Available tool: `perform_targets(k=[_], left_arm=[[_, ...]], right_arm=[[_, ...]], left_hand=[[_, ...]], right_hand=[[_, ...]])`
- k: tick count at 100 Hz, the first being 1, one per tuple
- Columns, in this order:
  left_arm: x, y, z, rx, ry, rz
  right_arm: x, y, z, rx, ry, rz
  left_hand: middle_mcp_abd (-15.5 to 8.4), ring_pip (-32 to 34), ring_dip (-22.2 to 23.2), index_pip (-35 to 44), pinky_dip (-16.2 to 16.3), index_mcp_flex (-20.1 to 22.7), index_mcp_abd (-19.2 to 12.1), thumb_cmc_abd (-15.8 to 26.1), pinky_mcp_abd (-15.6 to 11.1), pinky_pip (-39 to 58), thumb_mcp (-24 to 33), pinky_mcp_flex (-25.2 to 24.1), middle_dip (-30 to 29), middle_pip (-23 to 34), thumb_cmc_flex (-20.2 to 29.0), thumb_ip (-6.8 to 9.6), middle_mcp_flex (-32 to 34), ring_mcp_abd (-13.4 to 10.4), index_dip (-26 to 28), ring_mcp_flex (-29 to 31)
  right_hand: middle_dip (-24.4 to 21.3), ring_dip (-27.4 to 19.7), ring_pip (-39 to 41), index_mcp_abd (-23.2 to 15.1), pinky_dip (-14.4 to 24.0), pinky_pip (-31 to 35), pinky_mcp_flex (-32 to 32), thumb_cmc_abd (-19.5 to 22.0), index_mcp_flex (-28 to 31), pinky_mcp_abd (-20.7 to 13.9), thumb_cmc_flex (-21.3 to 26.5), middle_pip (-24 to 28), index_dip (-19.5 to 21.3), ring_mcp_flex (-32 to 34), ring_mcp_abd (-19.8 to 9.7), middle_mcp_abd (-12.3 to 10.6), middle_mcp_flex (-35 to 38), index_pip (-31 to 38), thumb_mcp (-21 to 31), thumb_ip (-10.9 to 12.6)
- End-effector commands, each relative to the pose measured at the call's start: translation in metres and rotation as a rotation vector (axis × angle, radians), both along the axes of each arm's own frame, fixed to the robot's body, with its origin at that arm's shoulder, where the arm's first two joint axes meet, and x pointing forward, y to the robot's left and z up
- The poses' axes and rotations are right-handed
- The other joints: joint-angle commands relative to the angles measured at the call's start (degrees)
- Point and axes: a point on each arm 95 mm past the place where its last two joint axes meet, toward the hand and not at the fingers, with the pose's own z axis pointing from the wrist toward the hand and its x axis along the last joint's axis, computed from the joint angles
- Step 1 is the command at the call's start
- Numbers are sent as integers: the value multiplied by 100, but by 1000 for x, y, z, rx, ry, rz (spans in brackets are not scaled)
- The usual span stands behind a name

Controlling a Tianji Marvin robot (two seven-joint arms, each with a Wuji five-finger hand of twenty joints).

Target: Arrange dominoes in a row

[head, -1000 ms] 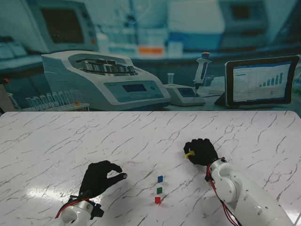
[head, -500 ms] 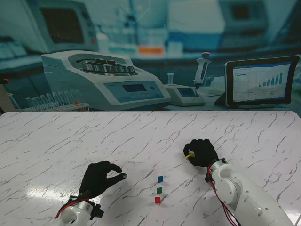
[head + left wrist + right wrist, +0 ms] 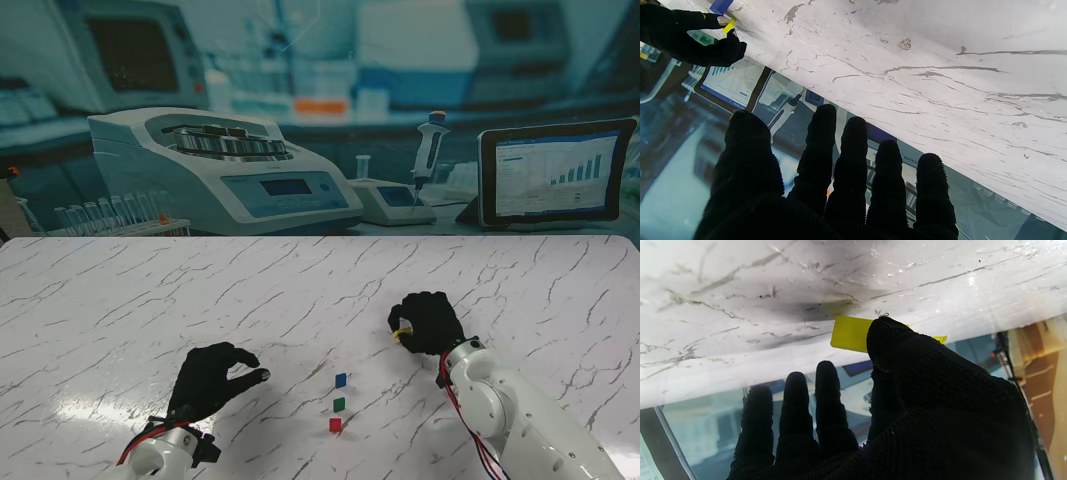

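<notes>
A blue domino point(image 3: 341, 380), a green domino point(image 3: 339, 404) and a red domino point(image 3: 335, 425) stand in a short line near the table's front middle. My right hand point(image 3: 428, 322), in a black glove, is shut on a yellow domino point(image 3: 402, 329), pinched between thumb and a finger just over the marble, to the right of the line and farther from me. The right wrist view shows the yellow domino point(image 3: 849, 334) partly behind the thumb point(image 3: 897, 340). My left hand point(image 3: 212, 378) hovers left of the line, fingers loosely curled and apart, holding nothing.
A white marble table point(image 3: 150, 300) carries everything. Behind its far edge stand lab machines point(image 3: 220, 165), a pipette on its stand point(image 3: 428, 150) and a tablet point(image 3: 555, 172). The left wrist view shows the right hand point(image 3: 690, 40) with the yellow domino point(image 3: 728, 25).
My right hand with the yellow domino has drifted very slightly left. The left hand and the three standing dominoes have not moved.
</notes>
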Motion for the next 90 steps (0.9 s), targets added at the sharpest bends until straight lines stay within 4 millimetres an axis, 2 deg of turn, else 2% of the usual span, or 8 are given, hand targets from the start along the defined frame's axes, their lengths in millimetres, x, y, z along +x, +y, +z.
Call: perform_targets(k=[1,14,24,34,41,54,76,90], left_arm=[[-3,-4,-2,-22,7,-23],[-3,-4,-3,-24,7,-22],[-3,-4,-3,-24,6,-22],[-3,-4,-3,-23,4,-22],[-3,-4,-3,-24,3,-22],[-3,-4,-3,-23,3,-20],[-4,-3,-4,-25,3,-18],[-4,-3,-4,-24,0,-17]], right_arm=[[-2,5,2,6,-5,6],[-2,5,6,5,-14,7],[-3,6,7,5,-24,10],[-4,7,8,9,-29,13],[-5,7,8,16,-30,14],[-6,9,8,34,-33,13],[-10,15,10,58,-48,18],[-13,20,13,78,-54,22]], left_hand=[[-54,85,69,-26,104,93,-73,87,32,202,-123,-28,77,68,-41,-92,33,-77,53,93],[-52,93,74,-16,106,112,-69,88,39,206,-124,-26,82,76,-47,-93,47,-71,65,112],[-49,106,83,-5,110,115,-67,84,39,213,-123,-24,87,84,-44,-93,57,-61,75,131],[-47,113,91,7,113,116,-67,85,42,220,-120,-21,92,92,-41,-92,63,-51,85,141],[-51,113,95,14,115,118,-66,87,44,223,-122,-22,95,95,-44,-93,64,-56,90,144],[-61,115,104,19,118,117,-70,83,49,229,-119,-25,96,95,-35,-92,64,-53,94,155],[-56,102,107,16,119,111,-66,91,43,232,-121,-27,96,91,-42,-92,57,-58,95,137],[-59,94,106,12,117,109,-75,87,46,226,-120,-34,95,90,-39,-91,58,-56,94,124]], right_hand=[[18,-45,-57,-251,98,-72,-156,-70,288,370,-93,-27,153,-246,-33,57,-256,-31,80,262],[113,-26,126,-256,152,-8,-251,-148,348,319,-109,113,128,-407,-74,45,-358,-57,128,250],[484,142,579,-221,195,141,-226,-231,409,273,-124,613,59,-353,-84,-25,-287,-40,197,221],[1082,415,1122,-143,197,318,-163,-251,422,279,-114,1335,16,85,-165,-291,425,-3,247,211],[1475,537,1299,-79,159,444,-88,-181,360,285,-102,1420,74,460,-253,-518,1212,53,250,257],[1215,596,1370,130,157,697,44,-36,227,232,-96,1352,167,1166,-407,-779,2396,163,238,400],[709,601,1351,386,119,1068,199,86,88,161,-92,1244,179,1693,-429,-840,2907,354,220,565],[197,462,1153,739,20,1209,269,202,-88,90,-188,1227,226,2035,-510,-910,3149,575,277,842]])
